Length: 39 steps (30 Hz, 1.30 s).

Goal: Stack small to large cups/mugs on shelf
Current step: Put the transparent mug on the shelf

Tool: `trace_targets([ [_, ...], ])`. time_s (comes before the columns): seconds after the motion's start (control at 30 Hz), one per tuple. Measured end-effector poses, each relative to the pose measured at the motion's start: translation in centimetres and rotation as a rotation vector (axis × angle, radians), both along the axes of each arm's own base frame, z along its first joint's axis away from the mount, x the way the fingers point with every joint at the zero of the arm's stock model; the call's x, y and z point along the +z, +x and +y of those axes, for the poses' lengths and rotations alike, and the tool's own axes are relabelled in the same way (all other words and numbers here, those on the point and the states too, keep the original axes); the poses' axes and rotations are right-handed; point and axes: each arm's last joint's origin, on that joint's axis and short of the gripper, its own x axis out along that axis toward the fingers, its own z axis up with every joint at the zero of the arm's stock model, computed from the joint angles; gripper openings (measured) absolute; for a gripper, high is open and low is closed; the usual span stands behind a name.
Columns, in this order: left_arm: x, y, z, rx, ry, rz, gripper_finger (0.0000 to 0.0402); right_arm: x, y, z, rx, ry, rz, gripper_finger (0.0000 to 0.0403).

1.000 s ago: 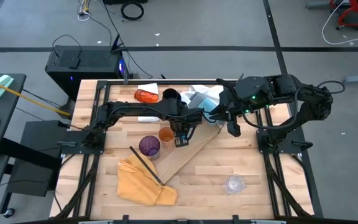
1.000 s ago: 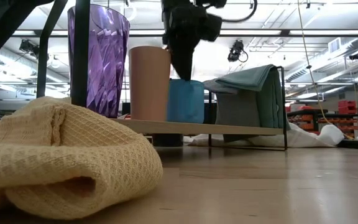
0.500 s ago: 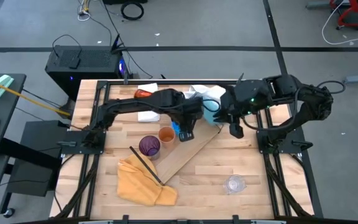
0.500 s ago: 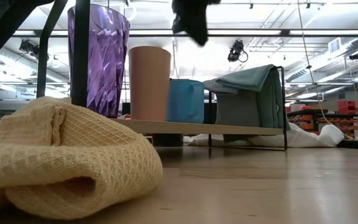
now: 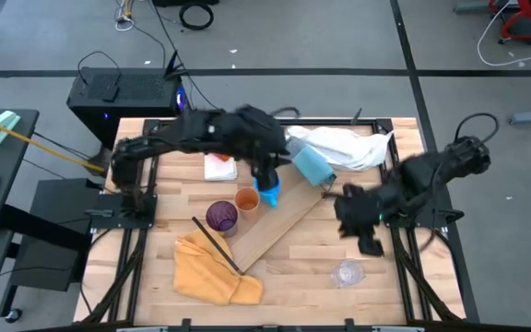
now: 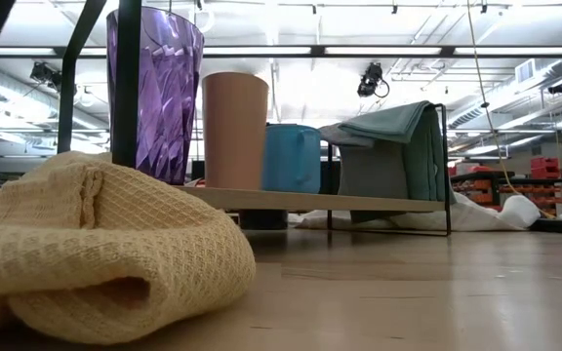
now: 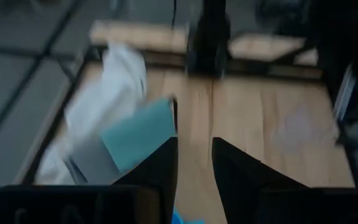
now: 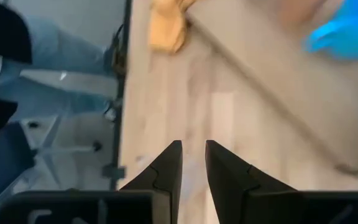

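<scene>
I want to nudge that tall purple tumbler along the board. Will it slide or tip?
The tall faceted translucent purple tumbler looks prone to tipping: it is taller than the orange cup beside it and narrows toward its base. It is probably light plastic, so push low. The pale wooden board seems to rest level.

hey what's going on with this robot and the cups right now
Three cups stand in a row on the wooden shelf board: the purple cup, the orange cup and the blue mug. The left end effector is well above the blue mug, holding nothing. The right end effector is off to the right side of the table, also empty. A yellow cloth lies beside the board.
</scene>
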Motion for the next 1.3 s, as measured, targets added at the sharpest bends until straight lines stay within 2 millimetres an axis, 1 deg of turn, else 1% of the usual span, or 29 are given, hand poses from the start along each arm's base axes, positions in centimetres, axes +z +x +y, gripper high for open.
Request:
trace_targets([
  [0.13,3.3,-2.4,0.0,0.009,0.038,-0.16,0.0107,-3.1,-0.2,2.5,-0.003,0.011,0.061,0.0078],
  [0.23,4.9,-3.8,0.0,0.015,0.048,-0.228,0.0107,-5.4,-0.2,3.8,-0.019,0.032,0.082,0.0078],
  [0.43,5.5,-4.8,-0.1,0.012,0.059,-0.238,0.0107,-9.0,-0.1,5.5,-0.029,0.103,0.092,0.0078],
  [0.53,5.4,-4.9,-0.1,0.011,0.059,-0.227,0.0107,-10.5,-0.3,5.8,-0.031,0.127,0.151,0.0078],
  [0.6,5.3,-4.9,-0.1,0.011,0.06,-0.219,0.0107,-11.1,-0.4,5.8,-0.035,0.143,0.181,0.0078],
  [0.73,5.3,-4.9,-0.1,0.01,0.061,-0.217,0.0107,-11.4,-0.2,5.8,-0.026,0.173,0.165,0.0078],
  [0.83,5.3,-4.9,-0.1,0.01,0.061,-0.217,0.0107,-11.7,-0.3,5.3,-0.016,0.146,0.184,0.0078],
  [0.93,5.3,-4.9,-0.1,0.006,0.068,-0.212,0.0107,-11.6,0.2,4.8,-0.007,0.141,0.167,0.0078],
  [1.0,5.3,-4.9,-0.1,0.005,0.07,-0.211,0.0107,-11.3,0.5,4.4,0.01,0.16,0.144,0.0078],
  [1.17,5.3,-4.9,-0.2,-0.01,0.089,-0.207,0.0107,-9.7,1.7,4.1,0.075,0.307,-0.002,0.0078],
  [1.3,5.6,-5.2,-0.3,-0.02,0.105,-0.215,0.0105,-8.5,2.0,3.8,0.114,0.39,-0.083,0.0078],
])
